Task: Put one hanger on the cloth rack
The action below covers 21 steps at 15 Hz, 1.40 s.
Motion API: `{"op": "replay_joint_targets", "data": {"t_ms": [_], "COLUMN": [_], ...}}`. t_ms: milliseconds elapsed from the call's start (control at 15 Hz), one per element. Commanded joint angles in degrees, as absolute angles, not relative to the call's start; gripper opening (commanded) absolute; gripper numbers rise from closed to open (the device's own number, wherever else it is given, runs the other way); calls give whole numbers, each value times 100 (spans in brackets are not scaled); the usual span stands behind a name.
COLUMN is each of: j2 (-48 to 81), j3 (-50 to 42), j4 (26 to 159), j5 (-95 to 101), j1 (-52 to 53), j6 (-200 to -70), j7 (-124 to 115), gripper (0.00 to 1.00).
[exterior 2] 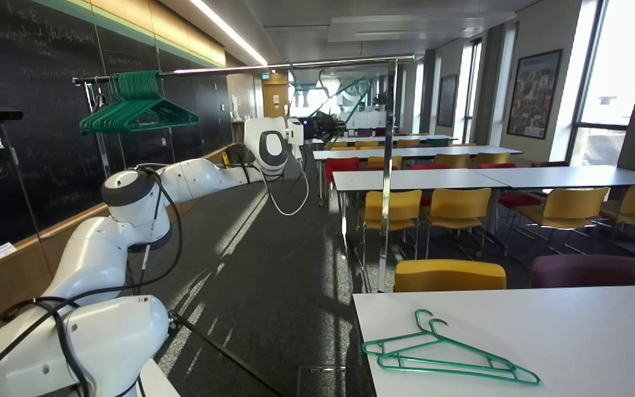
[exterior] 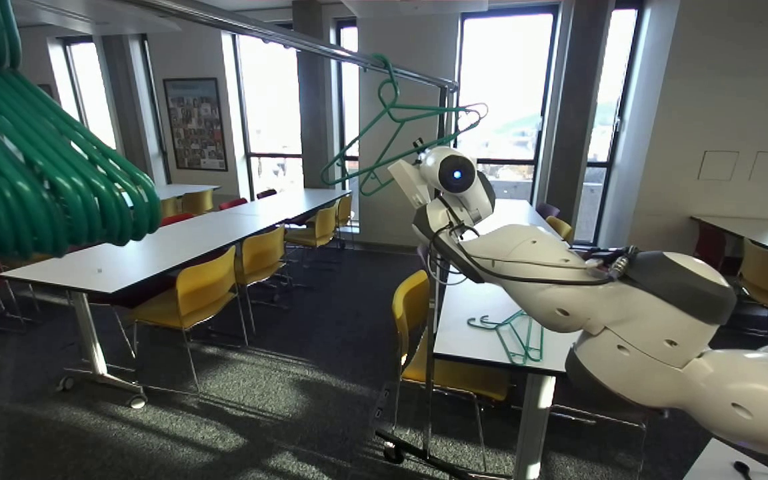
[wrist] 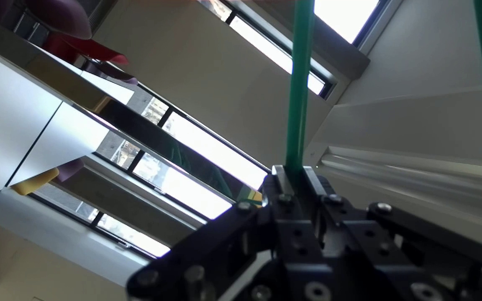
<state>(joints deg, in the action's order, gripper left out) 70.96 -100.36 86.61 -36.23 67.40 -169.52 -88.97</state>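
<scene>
Nearly closed, the pincer grips a hanger

green hanger tight in the black hand, windows beyond

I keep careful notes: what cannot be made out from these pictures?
Wrist view: the hanger in the tool, cropped by top edge.
In an exterior view: the tool, mostly behind the wrist.
In an exterior view: one foot of the cloth rack, behind the table; chalkboard writing, too small.
</scene>
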Motion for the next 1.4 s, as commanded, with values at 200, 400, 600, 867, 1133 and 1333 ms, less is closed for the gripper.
{"op": "replay_joint_targets", "data": {"t_ms": [200,400,600,867,1133,1333], "j2": [6883,6870,6857,6922,6994,7128], "j3": [-10061,-10090,-10129,-10243,-10293,-10380], "j4": [8750,8796,8839,8929,9053,9238], "j5": [-3362,-3391,-3401,-3446,-3476,-3536], "j1": [6856,6880,6891,6921,6964,7017], "j6": [-17387,-17488,-17511,-17551,-17581,-17596], "j7": [-9289,-9396,-9489,-9663,-9959,-10315], "gripper": [3,3,3,3,3,3]}}
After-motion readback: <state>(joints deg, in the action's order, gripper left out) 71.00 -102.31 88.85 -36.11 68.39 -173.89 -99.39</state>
